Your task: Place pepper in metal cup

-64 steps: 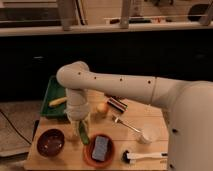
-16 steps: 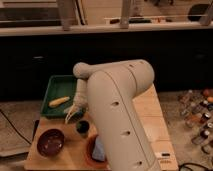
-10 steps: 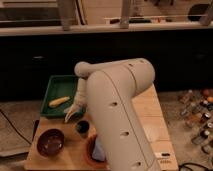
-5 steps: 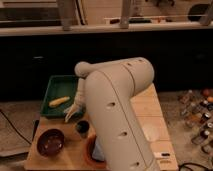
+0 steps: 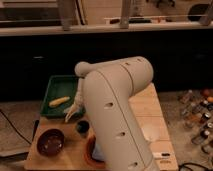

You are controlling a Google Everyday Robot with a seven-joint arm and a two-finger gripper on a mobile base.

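The metal cup (image 5: 82,126) stands upright on the wooden table (image 5: 150,102), a small dark cylinder just right of the maroon bowl. My gripper (image 5: 71,114) hangs at the end of the big white arm (image 5: 117,110), pointing down and to the left. It sits just above and to the left of the cup, over the near edge of the green tray. No green pepper shows; it is hidden or out of view.
A green tray (image 5: 60,86) at the back left holds a yellow elongated vegetable (image 5: 59,101). A dark maroon bowl (image 5: 50,141) sits at the front left. An orange-rimmed dish (image 5: 91,152) is partly behind the arm. Bottles (image 5: 199,111) stand at the right.
Since 6.4 s ago the arm has swung close to the camera and now hides most of the table. Over the last 1.6 s only the big arm has visibly moved, slightly to the left.
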